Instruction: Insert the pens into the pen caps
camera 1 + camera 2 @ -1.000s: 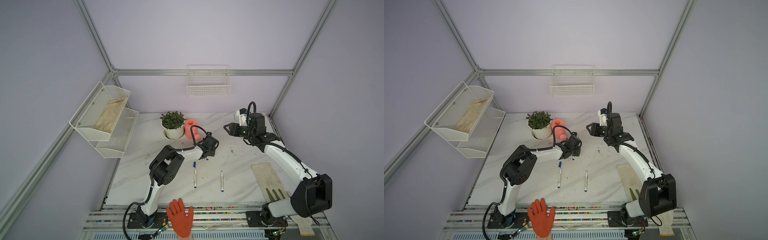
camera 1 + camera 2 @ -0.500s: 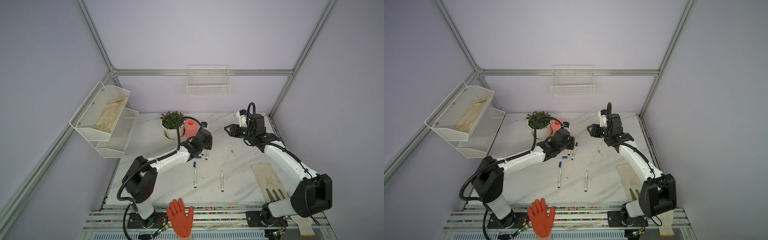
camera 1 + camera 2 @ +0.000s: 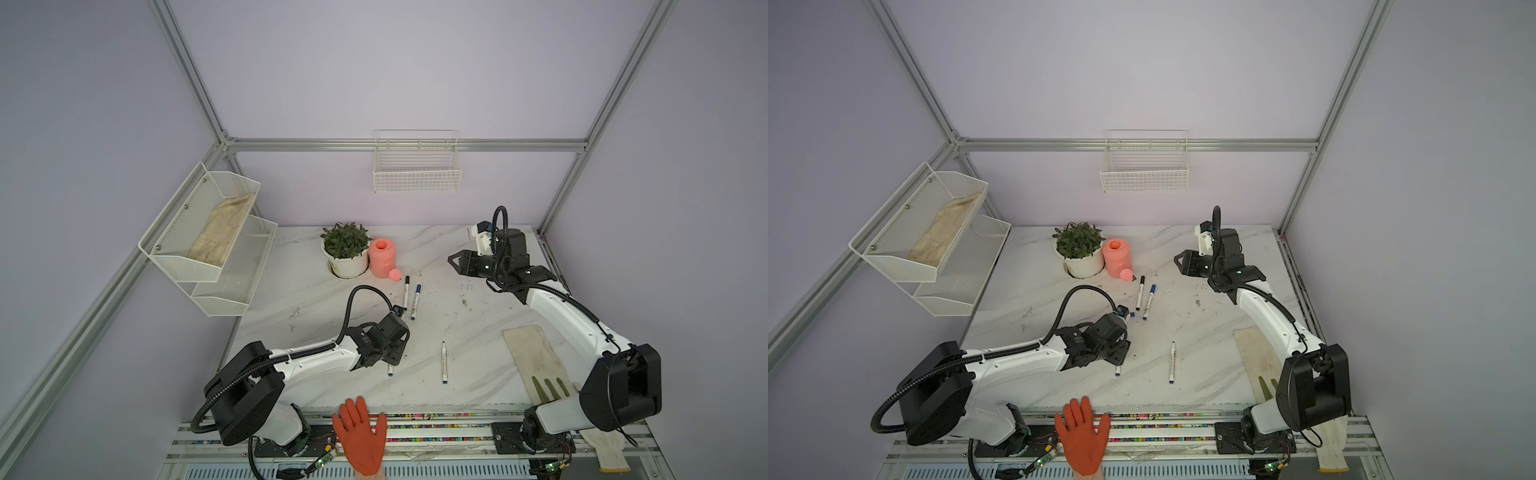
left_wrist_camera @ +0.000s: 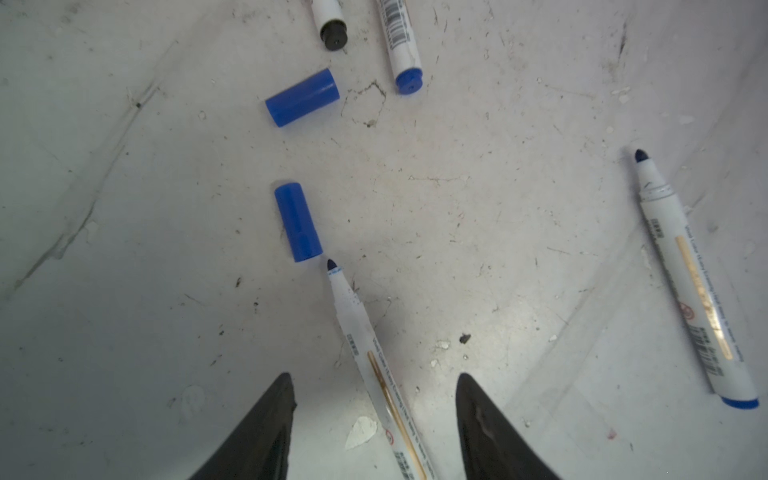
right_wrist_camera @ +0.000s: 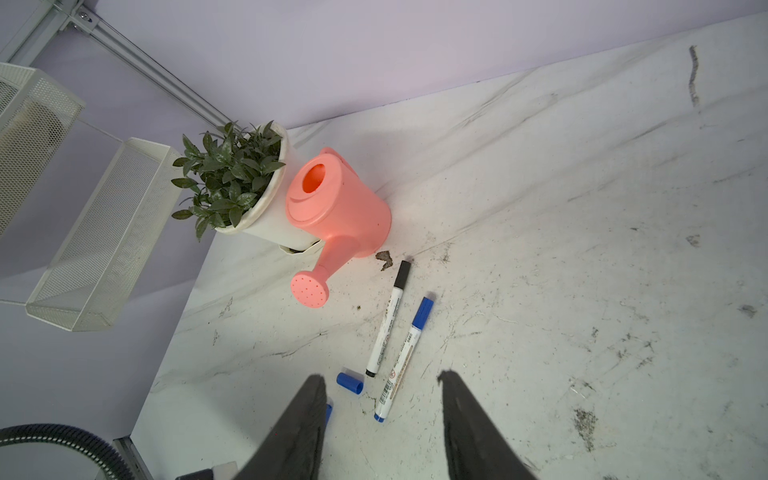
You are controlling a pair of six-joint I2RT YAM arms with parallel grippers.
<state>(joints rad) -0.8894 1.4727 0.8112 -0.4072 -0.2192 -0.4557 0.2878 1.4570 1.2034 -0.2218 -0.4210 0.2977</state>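
Lilac walls, aluminium frame. A two-tier mesh shelf [image 3: 208, 257] hangs on the left wall, with a pale cloth [image 3: 220, 232] in its upper tier. A wire basket [image 3: 417, 174] hangs on the back wall. The table [image 3: 478, 249] is white with a marble look, scuffed and flecked with dark marks. At its back edge, left of centre, a potted plant [image 3: 345, 249] and a pink watering can [image 3: 382, 257] stand close together. An orange glove [image 3: 361, 436] sits at the front rail.

Left gripper [image 4: 374, 382]: low over the table's middle, jaws apart, straddling the uncapped pen [image 4: 361, 345] without touching it. That pen lies flat, long axis roughly front to back. Its tip points toward the back, just short of the open end of the nearer blue cap [image 4: 298, 222] and almost in line with it. The farther blue cap [image 4: 302, 96] lies crosswise beyond.

The black-capped pen [image 3: 406, 291] and the blue-capped pen [image 3: 416, 301] lie just beside each other, nearly parallel. Their caps point toward the back edge, and the black cap is near the can's spout.

The second uncapped pen [image 3: 444, 361] lies alone nearer the front edge. Its tip points toward the back and its blue end toward the front.

Right gripper [image 5: 380, 378]: raised near the back right corner, jaws apart, nothing between them.

A beige mat [image 3: 532, 357] lies along the right edge.
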